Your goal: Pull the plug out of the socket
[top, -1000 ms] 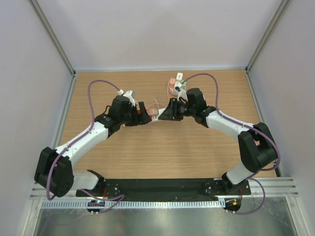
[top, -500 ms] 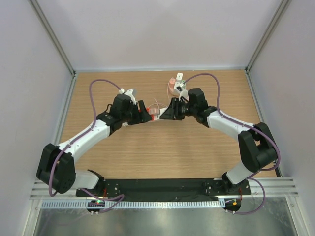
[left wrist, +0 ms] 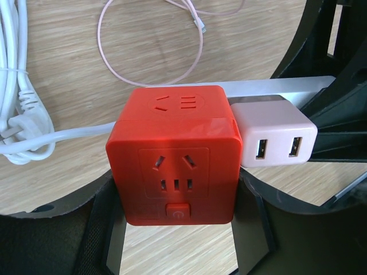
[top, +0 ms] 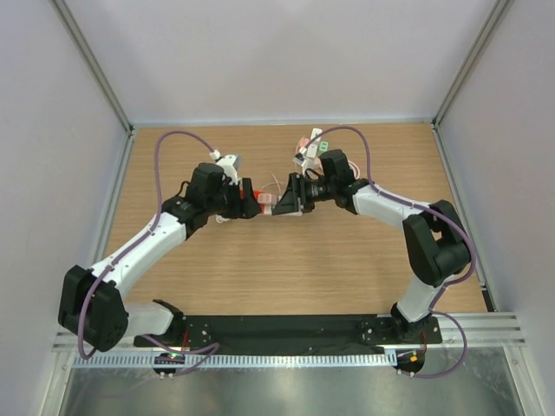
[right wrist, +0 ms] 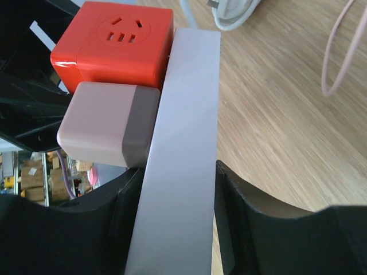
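Note:
The red cube socket (left wrist: 175, 160) is held above the wooden table between the fingers of my left gripper (left wrist: 176, 220), which is shut on its two sides. A pale pink plug (left wrist: 275, 137) with two USB ports is seated in the socket's right face. In the top view the socket (top: 252, 197) and plug (top: 268, 200) lie between my left gripper (top: 250, 203) and right gripper (top: 287, 201). In the right wrist view a flat grey strip (right wrist: 183, 143) fills my right gripper (right wrist: 172, 189), touching both fingers. The plug (right wrist: 103, 123) lies just outside its left finger, against the socket (right wrist: 114, 43).
A coiled white cable (left wrist: 17, 86) runs from the socket's left side. A thin pink cable loop (left wrist: 149, 51) lies on the wood behind it. Small pink and white items (top: 306, 144) sit at the back beside my right arm. Grey walls enclose the table.
My left gripper has narrowed onto the red socket. My right arm has shifted left toward the plug and its wrist has turned. Its jaws stand a little wider than before.

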You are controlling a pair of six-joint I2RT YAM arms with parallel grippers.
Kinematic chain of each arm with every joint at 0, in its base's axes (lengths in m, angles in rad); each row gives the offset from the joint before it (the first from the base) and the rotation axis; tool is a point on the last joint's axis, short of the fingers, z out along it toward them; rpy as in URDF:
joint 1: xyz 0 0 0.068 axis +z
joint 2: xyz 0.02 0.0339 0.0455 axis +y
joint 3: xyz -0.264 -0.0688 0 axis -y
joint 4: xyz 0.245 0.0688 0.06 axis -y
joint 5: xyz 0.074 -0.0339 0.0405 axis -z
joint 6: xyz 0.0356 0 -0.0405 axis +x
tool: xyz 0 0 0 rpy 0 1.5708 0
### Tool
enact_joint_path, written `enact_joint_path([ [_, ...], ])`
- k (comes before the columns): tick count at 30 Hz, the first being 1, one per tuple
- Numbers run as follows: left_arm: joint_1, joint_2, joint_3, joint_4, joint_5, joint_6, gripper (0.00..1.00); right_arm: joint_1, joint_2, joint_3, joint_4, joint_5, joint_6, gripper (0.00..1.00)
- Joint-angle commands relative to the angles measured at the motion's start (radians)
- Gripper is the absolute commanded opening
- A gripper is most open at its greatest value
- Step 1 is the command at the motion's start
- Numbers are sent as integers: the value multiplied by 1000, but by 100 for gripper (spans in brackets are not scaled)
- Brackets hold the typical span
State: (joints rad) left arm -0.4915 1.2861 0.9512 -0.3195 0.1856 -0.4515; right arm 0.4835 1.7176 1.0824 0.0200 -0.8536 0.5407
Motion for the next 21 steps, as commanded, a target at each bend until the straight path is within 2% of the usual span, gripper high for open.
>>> enact_joint_path([
  [1, -19, -56, 66, 34, 127, 69, 0, 12, 5, 62, 38, -42, -22, 53],
  [3, -19, -54, 72, 33, 126, 80, 0, 21, 10, 71, 26, -44, -30, 49],
  [5, -21, -51, 81, 23, 117, 91, 0, 27, 14, 79, 9, -45, -34, 38],
  [6, -19, -51, 90, 20, 114, 105, 0, 33, 16, 83, 2, -45, -39, 22],
  [8, -19, -51, 101, 10, 97, 105, 0, 41, 14, 94, -14, -39, -48, 1],
  [10, -19, -59, 103, 7, 69, 74, 0, 46, 1, 94, -50, -7, -68, 1],
  [11, -19, -64, 101, 5, 52, 53, 0, 50, -28, 88, -60, 69, -85, 1],
  [13, -19, -79, 100, -12, -35, -60, 0, 58, -68, 65, -95, 173, -130, 1],
  [16, -19, -85, 92, -41, -74, -208, 0, 58, -125, 31, -111, 319, -148, 1],
  [18, -19, -85, 89, -46, -36, -227, 0, 58, -144, 19, -100, 346, -143, 1],
  [21, -19, -109, 66, -18, 8, -153, 0, 23, -151, 2, -57, 306, -93, 1],
])
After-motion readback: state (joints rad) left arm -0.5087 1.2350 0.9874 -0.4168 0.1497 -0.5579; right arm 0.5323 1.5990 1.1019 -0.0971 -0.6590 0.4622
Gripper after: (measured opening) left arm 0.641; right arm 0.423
